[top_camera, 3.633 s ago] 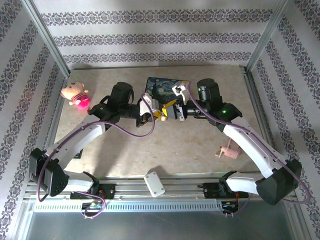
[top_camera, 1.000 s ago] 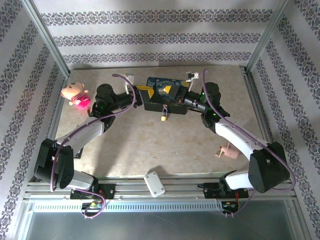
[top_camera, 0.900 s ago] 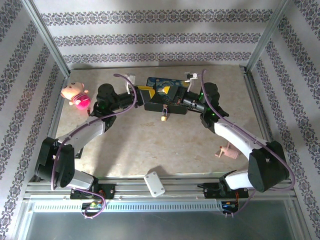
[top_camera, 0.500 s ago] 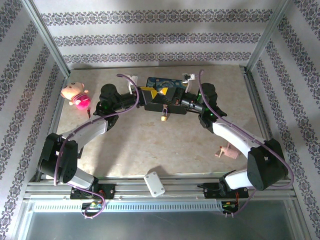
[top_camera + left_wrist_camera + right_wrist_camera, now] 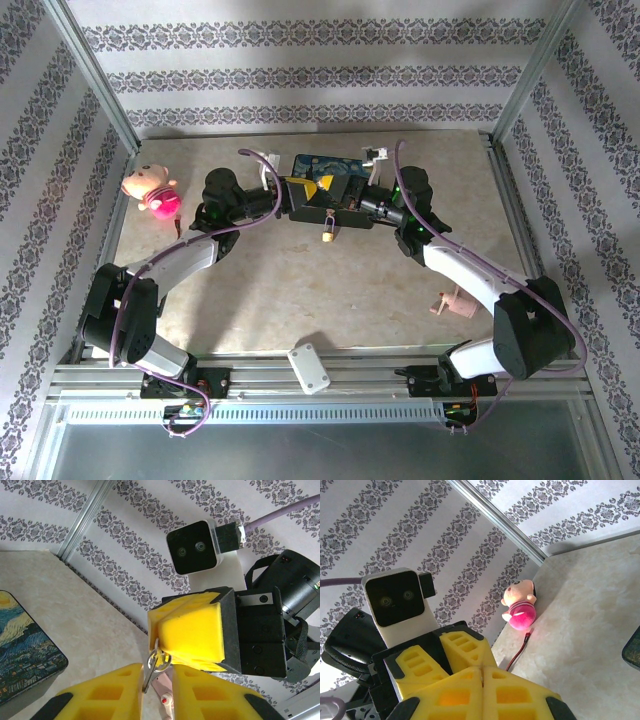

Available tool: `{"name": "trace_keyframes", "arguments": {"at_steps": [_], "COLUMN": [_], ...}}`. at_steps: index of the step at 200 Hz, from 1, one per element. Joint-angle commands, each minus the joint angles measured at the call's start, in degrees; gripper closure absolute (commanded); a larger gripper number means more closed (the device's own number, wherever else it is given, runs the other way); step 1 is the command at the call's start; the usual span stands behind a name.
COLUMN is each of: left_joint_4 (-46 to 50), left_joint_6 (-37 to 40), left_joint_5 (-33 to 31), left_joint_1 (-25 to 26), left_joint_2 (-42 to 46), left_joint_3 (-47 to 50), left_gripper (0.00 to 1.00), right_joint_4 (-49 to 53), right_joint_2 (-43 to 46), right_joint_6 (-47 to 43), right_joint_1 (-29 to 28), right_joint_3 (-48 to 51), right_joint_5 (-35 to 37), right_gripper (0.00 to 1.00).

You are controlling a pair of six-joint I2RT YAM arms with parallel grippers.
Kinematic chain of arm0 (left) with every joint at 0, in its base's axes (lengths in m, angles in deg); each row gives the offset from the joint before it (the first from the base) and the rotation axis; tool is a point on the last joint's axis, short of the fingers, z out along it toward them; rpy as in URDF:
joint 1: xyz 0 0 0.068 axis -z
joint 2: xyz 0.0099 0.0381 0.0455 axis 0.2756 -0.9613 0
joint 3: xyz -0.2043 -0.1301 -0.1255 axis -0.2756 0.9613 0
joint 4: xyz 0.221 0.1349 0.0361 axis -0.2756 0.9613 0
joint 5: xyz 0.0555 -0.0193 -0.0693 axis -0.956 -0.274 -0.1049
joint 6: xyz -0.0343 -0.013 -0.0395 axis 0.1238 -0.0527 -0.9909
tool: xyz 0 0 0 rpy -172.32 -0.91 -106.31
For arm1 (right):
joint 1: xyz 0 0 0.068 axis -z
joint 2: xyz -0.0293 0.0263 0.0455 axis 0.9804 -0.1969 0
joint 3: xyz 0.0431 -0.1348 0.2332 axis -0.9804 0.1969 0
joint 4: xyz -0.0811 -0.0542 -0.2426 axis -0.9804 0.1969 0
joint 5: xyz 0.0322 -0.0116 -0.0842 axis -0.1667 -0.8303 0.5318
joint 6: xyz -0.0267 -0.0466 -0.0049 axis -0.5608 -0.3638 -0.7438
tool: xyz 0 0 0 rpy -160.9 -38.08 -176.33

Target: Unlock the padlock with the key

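Padlock [image 5: 327,232] shows just below both tools: left tool [image 5: 156,674] closing around the key [image 5: 148,681], right tool [image 5: 483,674] pinches its ring, blue tin [image 5: 336,167] behind.

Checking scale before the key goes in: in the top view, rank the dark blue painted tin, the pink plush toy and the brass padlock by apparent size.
1. Dark blue painted tin, though partly hidden.
2. Pink plush toy.
3. Tiny brass padlock, clearly smallest.
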Motion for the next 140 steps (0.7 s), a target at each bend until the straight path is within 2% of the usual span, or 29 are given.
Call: {"name": "trace_keyframes", "arguments": {"at_steps": [1,36,107,140], "left_joint_4": [-3.5,-3.7,-4.0,-4.3], "left_joint_6": [-0.1,-0.2,0.0,-0.4], "left_joint_5": [1.1,0.4,0.3,0.9], "left_joint_1": [0.6,0.7,0.6,0.6], "left_joint_2": [-0.3,0.2,0.7,0.8], "left_joint_3": [-1.8,-1.5,-1.9,-2.2], "left_gripper": [0.82,0.87,0.9,0.98], "right_joint_4": [-2.3,-2.2,-1.9,-1.2], "right_joint_2": [-0.2,-0.2,-0.4,-0.8], "right_joint_6": [0.6,0.6,1.1,1.0], "right_joint_1": [-0.9,-0.9,-0.9,-0.9], "right_joint_3": [-1.9,-1.6,-1.4,-1.7], "right_joint_5": [-0.3,-0.4,-1.1,-1.3], "right_gripper": [1.0,1.0,1.0,1.0]}}
